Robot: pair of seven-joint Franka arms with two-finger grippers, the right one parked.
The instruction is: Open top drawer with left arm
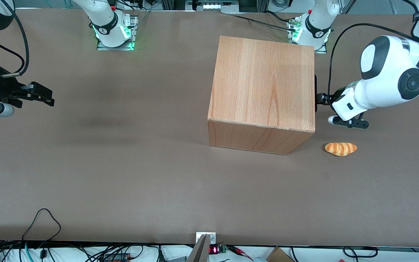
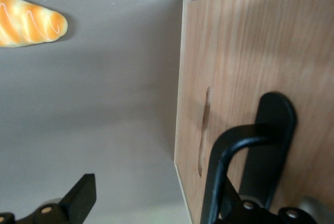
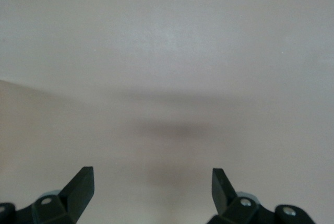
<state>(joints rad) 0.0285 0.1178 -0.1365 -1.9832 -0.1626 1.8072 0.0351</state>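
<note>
Hand [image 1: 321, 99] of the left arm [image 1: 384, 83] up against the cabinet [image 1: 264, 87] face toward the working arm's end of the tabletop [image 1: 122, 163]; fingers [image 2: 78, 200] spread wide, one each side of the black bar handle [image 2: 250, 145], nothing clamped; top drawer [image 2: 261, 78] front flush, shut; bread roll [image 1: 340, 148] nearer the front camera than the hand.

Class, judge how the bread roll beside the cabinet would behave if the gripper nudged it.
The bread roll looks small and light, so it would probably slide. Its rounded, tapered form might pivot rather than travel straight. The gripper is at the cabinet, not touching it.
</note>
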